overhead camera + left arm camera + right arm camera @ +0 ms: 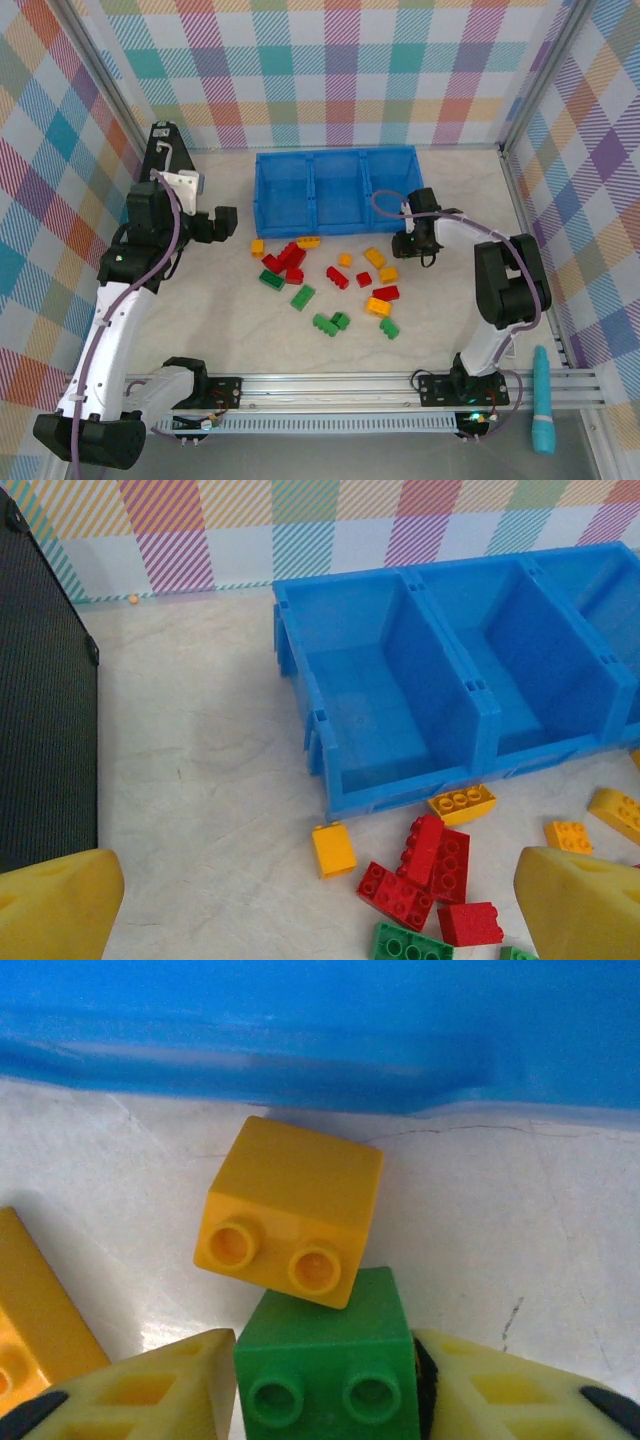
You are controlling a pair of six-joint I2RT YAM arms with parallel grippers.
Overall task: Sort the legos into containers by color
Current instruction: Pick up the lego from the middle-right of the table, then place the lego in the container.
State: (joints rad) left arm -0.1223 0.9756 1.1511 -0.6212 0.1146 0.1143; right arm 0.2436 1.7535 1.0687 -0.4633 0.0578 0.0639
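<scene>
Left arm (120, 310): a white shell is fitted on the long link, with black joint housings and a lilac cable (175, 215) routed along it. Right arm (510, 285): black upper link, white lower link, lilac cable looped at the wrist. Black base plates (445, 385) are noted. The left fingers (55, 905) are moulded yellow, and the right fingers (150, 1390) pale yellow with black insets
</scene>
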